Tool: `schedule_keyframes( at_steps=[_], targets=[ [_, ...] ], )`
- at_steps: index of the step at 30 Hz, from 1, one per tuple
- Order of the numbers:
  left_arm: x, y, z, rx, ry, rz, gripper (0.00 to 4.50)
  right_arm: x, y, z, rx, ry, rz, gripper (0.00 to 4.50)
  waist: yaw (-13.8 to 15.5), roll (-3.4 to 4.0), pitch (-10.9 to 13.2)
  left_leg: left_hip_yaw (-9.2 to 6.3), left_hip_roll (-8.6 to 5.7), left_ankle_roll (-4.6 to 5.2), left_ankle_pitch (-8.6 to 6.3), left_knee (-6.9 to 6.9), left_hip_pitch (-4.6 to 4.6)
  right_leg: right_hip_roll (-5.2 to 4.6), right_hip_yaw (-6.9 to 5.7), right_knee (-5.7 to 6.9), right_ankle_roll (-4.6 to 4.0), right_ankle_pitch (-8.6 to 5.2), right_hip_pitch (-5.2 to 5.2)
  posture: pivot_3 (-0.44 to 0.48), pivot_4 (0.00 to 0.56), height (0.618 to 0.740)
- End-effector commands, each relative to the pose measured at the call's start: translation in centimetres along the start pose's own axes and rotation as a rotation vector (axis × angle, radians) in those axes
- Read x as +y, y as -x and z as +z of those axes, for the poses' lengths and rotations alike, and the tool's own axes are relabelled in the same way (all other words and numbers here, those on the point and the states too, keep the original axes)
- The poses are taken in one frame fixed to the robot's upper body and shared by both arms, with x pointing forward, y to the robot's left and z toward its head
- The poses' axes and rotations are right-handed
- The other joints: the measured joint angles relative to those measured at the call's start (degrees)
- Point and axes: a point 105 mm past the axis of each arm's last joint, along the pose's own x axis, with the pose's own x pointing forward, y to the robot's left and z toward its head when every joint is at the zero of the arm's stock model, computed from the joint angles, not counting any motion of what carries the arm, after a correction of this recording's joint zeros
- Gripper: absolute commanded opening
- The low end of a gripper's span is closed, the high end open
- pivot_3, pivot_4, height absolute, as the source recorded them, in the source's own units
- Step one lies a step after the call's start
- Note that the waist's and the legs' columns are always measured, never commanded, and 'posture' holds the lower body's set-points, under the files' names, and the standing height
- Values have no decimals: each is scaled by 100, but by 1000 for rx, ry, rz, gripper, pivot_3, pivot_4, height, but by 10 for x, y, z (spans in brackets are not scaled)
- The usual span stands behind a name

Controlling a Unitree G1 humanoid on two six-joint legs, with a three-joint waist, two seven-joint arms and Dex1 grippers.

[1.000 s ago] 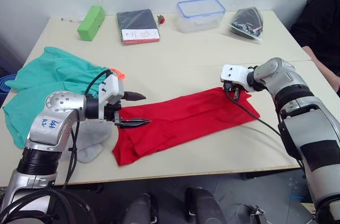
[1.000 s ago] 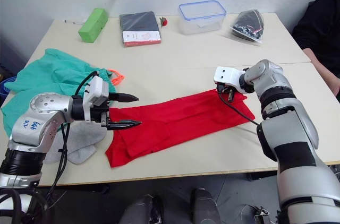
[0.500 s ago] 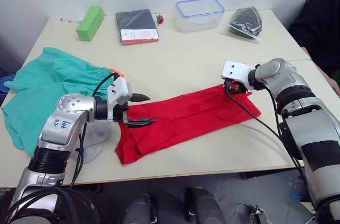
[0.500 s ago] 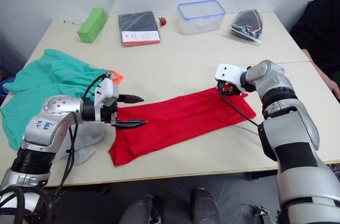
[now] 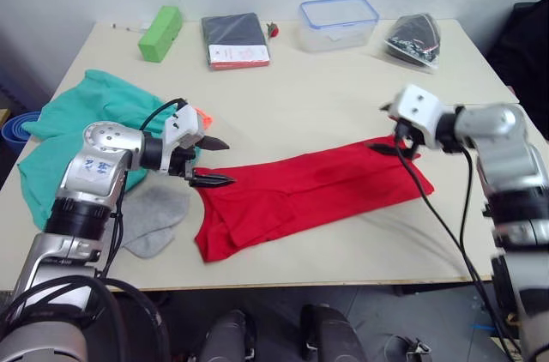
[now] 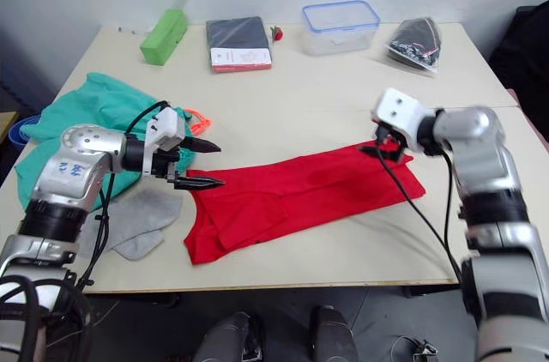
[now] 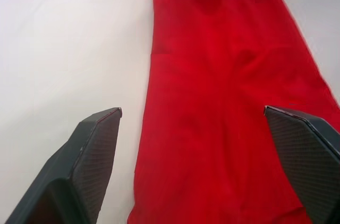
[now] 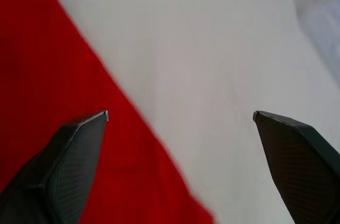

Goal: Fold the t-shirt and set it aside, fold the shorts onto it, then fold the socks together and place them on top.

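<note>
The red t-shirt (image 5: 309,190) lies folded into a long strip across the middle of the table. My left gripper (image 5: 213,163) hovers open just above the strip's left end, its fingers (image 7: 98,139) spread wide over the red cloth and holding nothing. My right gripper (image 5: 395,142) stands open at the strip's far right corner, with red cloth under one finger (image 8: 74,149) and bare table under the other. The teal-green shorts (image 5: 81,126) sit bunched at the table's left, their orange drawstring (image 5: 202,113) showing. The grey socks (image 5: 156,218) lie flat beside the shirt's left end.
Along the table's (image 5: 326,96) far edge stand a green block (image 5: 159,33), a black packet (image 5: 235,39), a clear box with a blue rim (image 5: 338,23) and a bag of dark items (image 5: 413,39). A person in dark clothing (image 5: 533,40) is at the right.
My right gripper has opened and let go of the shirt's right end, which now lies flat. The camera has shifted. The left gripper stays open near the shirt's left end.
</note>
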Motion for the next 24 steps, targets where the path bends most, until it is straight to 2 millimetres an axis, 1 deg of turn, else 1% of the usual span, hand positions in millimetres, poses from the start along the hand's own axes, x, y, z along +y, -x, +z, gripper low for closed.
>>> schedule_keyframes(
  at_steps=[1, 2, 5, 6, 8, 13, 15, 18, 21, 24],
  targets=[
    [12, -4, 8, 24, -69, -8, 4500, 8, 45, 27, -68, -164, -117, 4477, 39, -1, 0, 1, -1, 4, 3, 7, -20, -1, -5, 11, 3, 2, -22, 0, 150, 740],
    [15, -7, 7, 27, -69, -14, 4500, 18, 54, 26, -63, -258, -134, 4477, 39, 0, 0, 6, -1, 4, 7, 14, -39, -2, -5, 23, 4, 2, -47, 0, 150, 740],
    [17, -17, 7, 30, -77, -59, 4500, 54, 76, 17, -12, -517, -164, 4477, 59, -4, -2, 4, 1, 2, 12, 14, -36, -6, -27, 20, 4, 2, -51, 0, 150, 740],
    [17, -20, 6, 33, -81, -69, 4500, 63, 81, 15, 5, -572, -169, 4477, 56, -4, -3, 1, 1, 1, 12, 14, -36, -6, -35, 19, 2, 1, -51, 0, 150, 740],
    [19, -28, 3, 40, -73, -88, 4500, 83, 86, 2, 18, -724, -208, 4477, 55, -10, -6, -2, 0, 2, 12, 13, -37, -8, -38, 15, 0, 0, -51, 0, 150, 740],
    [26, -41, -2, 62, -51, -86, 4500, 112, 88, -24, 24, -924, -309, 4477, 57, -13, -7, -1, -8, 9, 8, 11, -40, -5, -42, 14, 0, 0, -53, 0, 150, 740],
    [29, -45, -2, 67, -46, -81, 4500, 118, 88, -32, 27, -981, -348, 4477, 50, -13, -7, -1, -12, 10, 9, 10, -40, 4, -45, 15, 0, 0, -53, 0, 150, 740],
    [31, -48, -8, 111, -38, -69, 4500, 118, 89, -48, 36, -1094, -434, 4477, 48, -13, -7, 3, -16, 16, 11, 10, -39, 7, -44, 17, 2, 1, -54, 0, 150, 740],
    [33, -48, -12, 132, -32, -58, 3904, 120, 83, -57, 43, -1176, -457, 4500, 36, -13, -7, 2, -14, 16, 11, 9, -39, 11, -44, 19, 1, 1, -54, 0, 150, 740],
    [32, -45, -15, 146, -30, -71, 2971, 116, 74, -58, 31, -1225, -472, 4500, 26, -13, -7, 3, -13, 16, 11, 8, -39, 13, -43, 21, 1, 1, -55, 0, 150, 740]
  ],
)
